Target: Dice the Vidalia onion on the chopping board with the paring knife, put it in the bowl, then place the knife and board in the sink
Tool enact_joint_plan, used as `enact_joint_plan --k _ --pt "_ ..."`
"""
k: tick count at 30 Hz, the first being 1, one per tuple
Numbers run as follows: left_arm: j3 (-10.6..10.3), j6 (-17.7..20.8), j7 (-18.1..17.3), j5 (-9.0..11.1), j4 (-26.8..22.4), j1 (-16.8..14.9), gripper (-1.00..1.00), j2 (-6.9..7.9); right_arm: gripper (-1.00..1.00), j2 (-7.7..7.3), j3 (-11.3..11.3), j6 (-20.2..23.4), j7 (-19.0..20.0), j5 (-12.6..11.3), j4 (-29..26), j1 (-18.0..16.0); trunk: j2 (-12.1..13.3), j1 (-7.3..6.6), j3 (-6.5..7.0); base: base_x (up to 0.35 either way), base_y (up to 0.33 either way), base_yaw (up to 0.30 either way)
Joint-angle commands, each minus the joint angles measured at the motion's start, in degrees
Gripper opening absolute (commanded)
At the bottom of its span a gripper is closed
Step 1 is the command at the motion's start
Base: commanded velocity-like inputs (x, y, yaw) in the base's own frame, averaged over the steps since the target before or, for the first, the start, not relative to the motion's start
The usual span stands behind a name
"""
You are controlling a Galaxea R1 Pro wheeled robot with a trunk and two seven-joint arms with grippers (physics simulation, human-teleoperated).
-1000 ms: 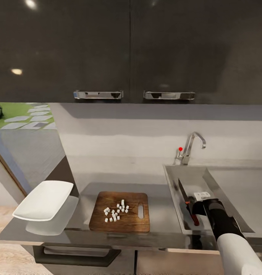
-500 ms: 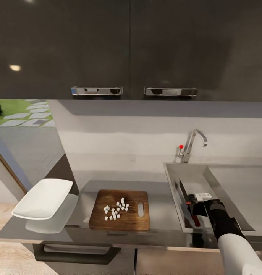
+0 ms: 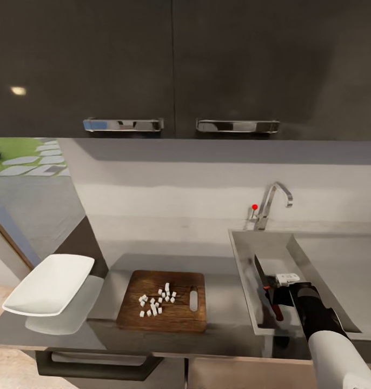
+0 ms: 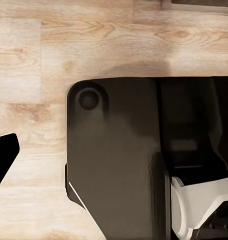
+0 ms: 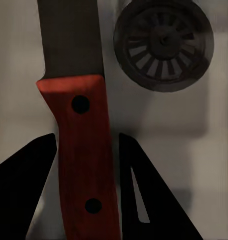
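Tiny whitish bits of diced onion [image 3: 156, 302] lie in a loose pile on the brown chopping board [image 3: 180, 319], which rests on the grey countertop [image 3: 223, 302]. The white bowl [image 3: 47, 283] stands left of the board at the counter's end, with nothing in it. My right gripper [image 3: 273, 286] reaches down into the sink [image 3: 242, 265]. The paring knife [image 3: 259, 270] points its dark blade toward the tap. In the right wrist view my fingers [image 5: 131, 180] hug the red handle [image 5: 84, 150] on both sides, with the round drain [image 5: 163, 45] just beyond. One dark left fingertip [image 4: 4, 155] hangs over wooden floor.
The chrome tap [image 3: 272, 205] with its red knob stands behind the sink, and the flat drainboard [image 3: 342, 270] lies to its right. Dark wall cabinets [image 3: 174, 65] hang overhead. A bar handle [image 3: 93, 364] sits below the counter edge. My own dark base [image 4: 118, 160] shows in the left wrist view.
The whole picture has slid left and the wall cabinets sit higher, so the camera moved. The right gripper and knife keep their place in the sink.
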Motion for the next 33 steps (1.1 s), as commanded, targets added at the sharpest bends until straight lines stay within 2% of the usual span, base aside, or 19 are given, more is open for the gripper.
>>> enact_joint_plan --k 1,13,14,27,29,33 --pt "-0.3 -0.1 -0.1 0.4 -0.1 0.0 1.0 0.04 -1.0 0.03 -0.2 0.1 0.5 0.6 -0.1 -0.1 -0.1 0.04 -0.2 0.028 -0.033 0.0" --pt "-0.3 -0.1 -0.1 0.4 -0.1 0.0 1.0 0.04 -1.0 0.1 0.0 0.1 0.5 0.6 -0.1 -0.1 -0.1 0.04 -0.99 0.004 -0.005 0.0" --pt "-0.3 -0.1 -0.1 0.4 -0.1 0.0 1.0 0.04 1.0 0.11 0.0 0.1 0.5 0.6 -0.1 -0.1 -0.1 0.04 -0.99 0.0 0.0 0.0" --pt "-0.3 -0.1 -0.1 0.4 0.0 0.0 1.0 0.04 1.0 -0.08 -0.2 -0.3 0.7 0.7 -1.3 -0.1 -0.1 0.04 -0.99 0.0 0.0 0.0" --pt "-0.3 -0.1 -0.1 0.4 0.0 0.0 1.0 0.04 1.0 -0.1 -0.2 -0.3 1.0 0.7 -4.1 -0.1 -0.1 0.04 -0.99 0.0 0.0 0.0" --pt "-0.3 -0.1 -0.1 0.4 0.0 0.0 1.0 0.04 1.0 0.22 -0.6 1.0 3.6 0.7 -14.6 -0.1 -0.1 0.04 -0.99 0.0 0.0 0.0"
